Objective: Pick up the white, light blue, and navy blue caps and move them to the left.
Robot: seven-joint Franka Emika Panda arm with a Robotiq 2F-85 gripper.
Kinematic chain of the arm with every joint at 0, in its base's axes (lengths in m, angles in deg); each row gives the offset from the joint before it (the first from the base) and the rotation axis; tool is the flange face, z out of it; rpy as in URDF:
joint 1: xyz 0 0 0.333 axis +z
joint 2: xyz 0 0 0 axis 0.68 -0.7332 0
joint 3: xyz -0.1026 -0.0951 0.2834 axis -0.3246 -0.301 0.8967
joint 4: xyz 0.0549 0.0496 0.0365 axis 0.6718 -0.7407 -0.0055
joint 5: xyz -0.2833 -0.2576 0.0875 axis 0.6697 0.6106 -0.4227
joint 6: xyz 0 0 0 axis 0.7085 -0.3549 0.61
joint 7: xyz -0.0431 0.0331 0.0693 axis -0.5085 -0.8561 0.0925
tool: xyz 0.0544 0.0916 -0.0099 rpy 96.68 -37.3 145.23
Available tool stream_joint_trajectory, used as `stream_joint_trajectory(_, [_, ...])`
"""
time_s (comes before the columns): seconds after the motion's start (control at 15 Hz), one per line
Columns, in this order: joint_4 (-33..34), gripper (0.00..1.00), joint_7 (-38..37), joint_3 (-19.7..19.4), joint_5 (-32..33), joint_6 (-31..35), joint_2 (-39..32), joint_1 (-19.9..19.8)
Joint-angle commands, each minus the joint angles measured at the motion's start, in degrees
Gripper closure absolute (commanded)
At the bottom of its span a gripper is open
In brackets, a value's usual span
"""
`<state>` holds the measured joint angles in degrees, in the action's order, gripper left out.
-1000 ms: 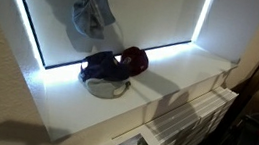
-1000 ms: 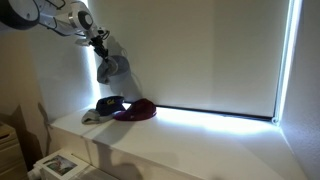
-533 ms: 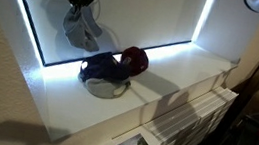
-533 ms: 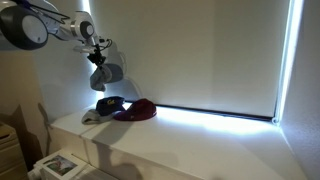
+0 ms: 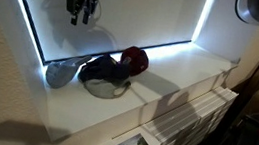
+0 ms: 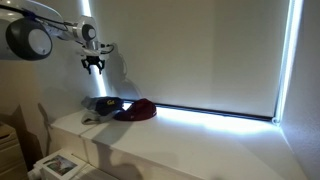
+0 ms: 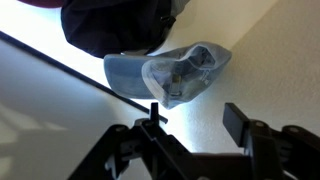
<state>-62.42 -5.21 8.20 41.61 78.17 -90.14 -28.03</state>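
Your gripper (image 5: 81, 9) hangs in the air in front of the blind (image 5: 128, 7), well above the sill (image 5: 195, 71), with its jaws spread apart and nothing between them. The wrist view shows the same: the dark fingers (image 7: 242, 122) stand wide open at the bottom of the picture and are clear of everything below.

Directly under your gripper (image 7: 195, 128) lies the light blue cap (image 7: 180, 72), resting on the white worktop with its hollow inside turned up toward the camera. In an exterior view this light blue cap (image 5: 61, 72) sits near the back edge of the sill, close to the lit strip under the blind. It is at the end of the row of caps, and no cap lies beyond it on that side.

Just beside it, and touching it in the wrist view, is the navy blue cap (image 5: 105, 69), also close to the back edge. A pale shape under the navy one looks like the white cap (image 5: 107, 89), though the dim light makes that hard to confirm. A maroon cap (image 5: 134, 58) leans against the navy one on the far side from the light blue cap. In both exterior views your gripper (image 6: 94, 67) is well apart from all of them.
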Motion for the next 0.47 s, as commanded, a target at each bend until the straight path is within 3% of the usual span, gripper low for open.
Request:
stream_joint_trajectory(0.0, [4.82,0.27,0.17,-0.63,-0.22,-2.39,-2.64,0.22])
stream_joint_trajectory(0.2, [4.67,0.09,0.12,-0.84,-0.15,-2.38,-2.69,0.01])
stream_joint_trajectory(0.4, [4.65,0.08,0.1,-0.84,-0.15,-2.39,-2.69,0.02])
